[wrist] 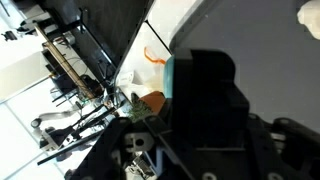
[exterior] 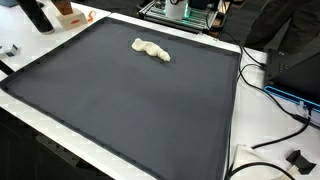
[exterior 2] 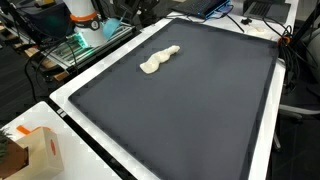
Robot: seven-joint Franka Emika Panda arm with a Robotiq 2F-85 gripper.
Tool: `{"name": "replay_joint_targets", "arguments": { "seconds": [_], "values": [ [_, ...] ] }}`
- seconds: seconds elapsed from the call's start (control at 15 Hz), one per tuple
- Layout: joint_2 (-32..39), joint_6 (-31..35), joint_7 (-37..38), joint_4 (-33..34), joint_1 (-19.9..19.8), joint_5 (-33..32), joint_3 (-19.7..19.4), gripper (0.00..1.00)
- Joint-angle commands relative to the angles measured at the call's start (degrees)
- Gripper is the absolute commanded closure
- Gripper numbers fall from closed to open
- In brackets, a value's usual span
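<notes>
Gripper [wrist: 208,92] shows in the wrist view, as a dark blurred block close to the lens, and at the top edge of exterior view 2, so I can't tell whether its jaws are apart or together. Pale lumpy object [exterior: 152,49] lies alone on the dark mat [exterior: 120,110], toward the edge nearest the robot base [exterior 2: 85,15], seen in both exterior views. It is well apart from the cardboard box [exterior 2: 40,152] on the white table [exterior 2: 95,165] off the mat's corner.
</notes>
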Motion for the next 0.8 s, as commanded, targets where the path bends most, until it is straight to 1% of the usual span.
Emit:
{"name": "replay_joint_targets", "arguments": {
  "seconds": [0.0, 0.33, 0.73],
  "values": [
    [6.03, -5.34, 0.96, 3.65, 3.95, -1.71, -2.87, 0.75],
    [11.47, -6.36, -0.44, 5.68, 7.05, -3.00, -4.97, 0.75],
    [17.31, -7.55, -1.31, 8.54, 9.77, -5.85, -6.41, 0.75]
  ]
}}
